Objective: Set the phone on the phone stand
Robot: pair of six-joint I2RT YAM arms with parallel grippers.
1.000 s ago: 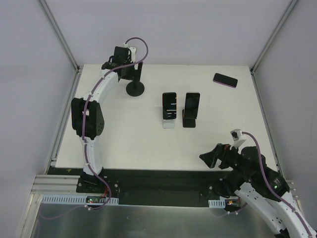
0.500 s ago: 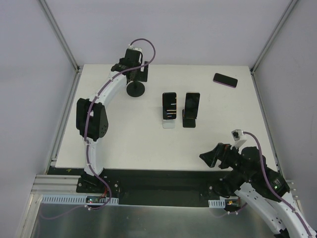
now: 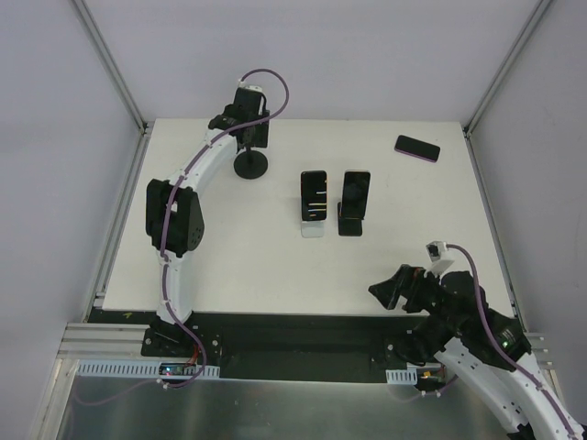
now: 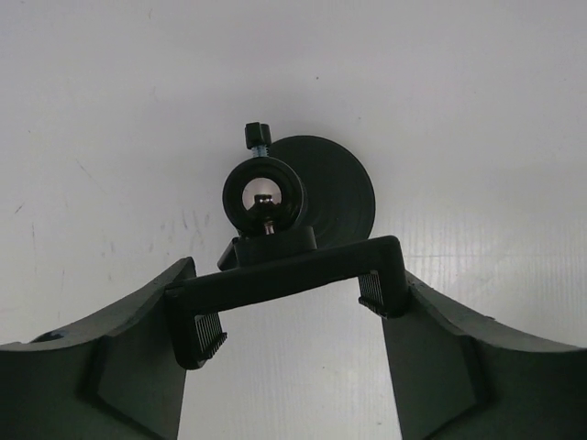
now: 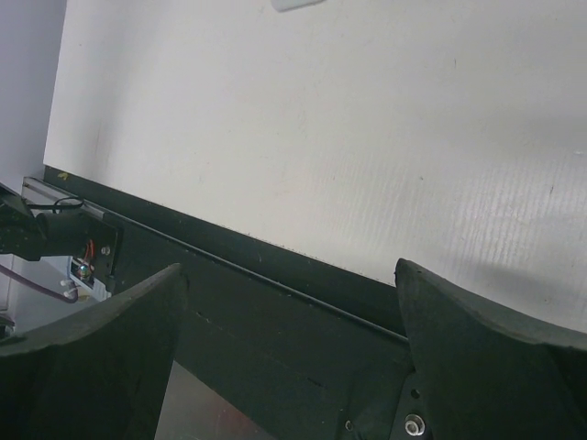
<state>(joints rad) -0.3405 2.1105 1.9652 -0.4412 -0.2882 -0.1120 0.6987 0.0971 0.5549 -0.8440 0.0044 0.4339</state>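
Observation:
The black phone stand [image 3: 250, 166], with a round base and a post, stands at the back left of the white table [image 3: 238, 257]. My left gripper [image 3: 249, 126] is above it, pointing down. In the left wrist view my left gripper [image 4: 295, 277] has its fingers [image 4: 138, 348] against both ends of the stand's black clamp bar [image 4: 284, 271], above the round base [image 4: 344, 179]. A loose dark phone [image 3: 417, 148] lies flat at the back right. My right gripper [image 3: 390, 291] is open and empty over the table's near edge; its wrist view shows it [image 5: 289, 269] over the black front rail.
Two other phones stand upright mid-table, one on a white stand [image 3: 314, 197] and one on a black stand [image 3: 355, 197]. Grey walls and metal frame posts [image 3: 110, 64] close in the back and sides. The black rail [image 3: 293, 330] runs along the front.
My left gripper has turned a little above the stand, and now has the clamp between its fingers. The right arm has barely moved.

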